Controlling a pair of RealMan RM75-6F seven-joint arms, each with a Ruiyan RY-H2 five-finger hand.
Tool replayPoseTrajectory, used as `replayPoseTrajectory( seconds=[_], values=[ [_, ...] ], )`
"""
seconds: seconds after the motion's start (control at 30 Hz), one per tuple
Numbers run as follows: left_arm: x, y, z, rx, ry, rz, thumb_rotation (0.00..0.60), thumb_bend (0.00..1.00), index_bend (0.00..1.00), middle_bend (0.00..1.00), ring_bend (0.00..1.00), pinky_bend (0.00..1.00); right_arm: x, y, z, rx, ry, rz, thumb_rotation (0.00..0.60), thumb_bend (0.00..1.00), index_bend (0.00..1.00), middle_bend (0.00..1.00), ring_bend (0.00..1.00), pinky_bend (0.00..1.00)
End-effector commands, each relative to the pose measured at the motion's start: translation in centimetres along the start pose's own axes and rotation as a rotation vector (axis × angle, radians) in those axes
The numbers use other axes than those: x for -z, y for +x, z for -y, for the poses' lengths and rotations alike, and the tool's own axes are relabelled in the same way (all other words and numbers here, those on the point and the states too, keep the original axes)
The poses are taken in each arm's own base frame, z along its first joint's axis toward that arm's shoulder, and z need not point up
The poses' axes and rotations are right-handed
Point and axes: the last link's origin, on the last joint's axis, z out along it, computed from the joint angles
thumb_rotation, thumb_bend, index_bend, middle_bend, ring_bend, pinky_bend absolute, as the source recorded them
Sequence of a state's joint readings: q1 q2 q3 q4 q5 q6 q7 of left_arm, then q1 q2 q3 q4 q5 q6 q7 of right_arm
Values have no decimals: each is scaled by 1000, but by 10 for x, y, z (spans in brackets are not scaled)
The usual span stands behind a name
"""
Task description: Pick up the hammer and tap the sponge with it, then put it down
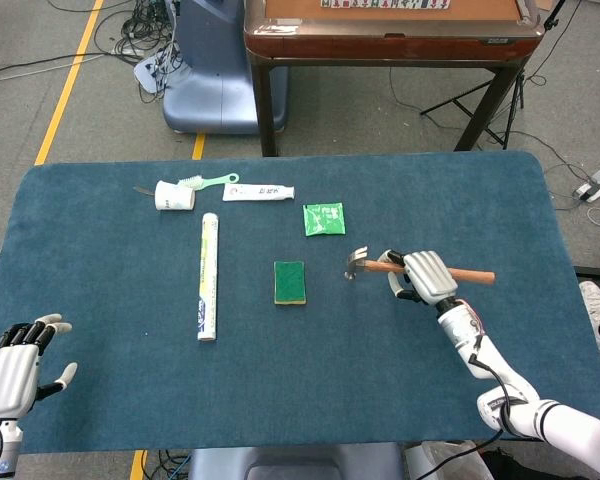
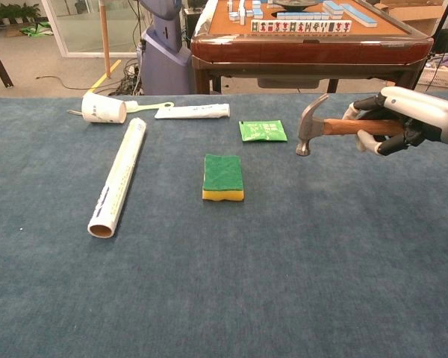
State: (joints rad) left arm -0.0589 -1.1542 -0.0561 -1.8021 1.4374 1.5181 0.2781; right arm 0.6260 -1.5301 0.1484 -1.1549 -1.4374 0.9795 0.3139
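My right hand [image 1: 426, 277] [image 2: 392, 119] grips the wooden handle of the hammer [image 1: 380, 266] [image 2: 322, 127] and holds it in the air above the table. The steel head [image 2: 308, 123] points left and hangs to the right of the sponge, apart from it. The sponge [image 1: 289, 282] [image 2: 223, 177], green on top and yellow below, lies flat at the table's middle. My left hand [image 1: 15, 355] hovers open at the near left corner, seen only in the head view.
On the blue table [image 1: 110, 250] lie a long white tube [image 1: 208, 276] [image 2: 119, 177], a white cup [image 1: 174, 195] [image 2: 104, 109], a toothbrush [image 1: 208, 181], a toothpaste tube [image 1: 258, 191] [image 2: 192, 111] and a green packet [image 1: 323, 218] [image 2: 262, 130]. A wooden table [image 1: 390, 35] stands behind.
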Motion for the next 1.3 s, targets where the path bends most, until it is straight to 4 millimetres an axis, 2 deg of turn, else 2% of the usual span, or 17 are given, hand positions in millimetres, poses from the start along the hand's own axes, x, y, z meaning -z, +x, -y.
replayPoseTrajectory(
  seconds=[0.03,0.23,0.57,1.3],
  values=[
    [0,0,0,-2,1,0,600,206,325,255,263,174,-9,5,8,8,16,23,600,872,713,817,720,908],
    [2,0,2,-4,10,-5,600,206,325,255,265,173,-25,4,24,42,52,50,600,887,736,840,752,939],
    [5,-1,6,-4,21,-13,600,206,325,255,266,173,-43,-12,49,115,117,36,600,915,768,876,794,984],
    [5,-5,13,0,35,-7,600,206,326,255,266,174,-64,-44,75,98,174,-28,600,915,776,885,803,985]
  ],
)
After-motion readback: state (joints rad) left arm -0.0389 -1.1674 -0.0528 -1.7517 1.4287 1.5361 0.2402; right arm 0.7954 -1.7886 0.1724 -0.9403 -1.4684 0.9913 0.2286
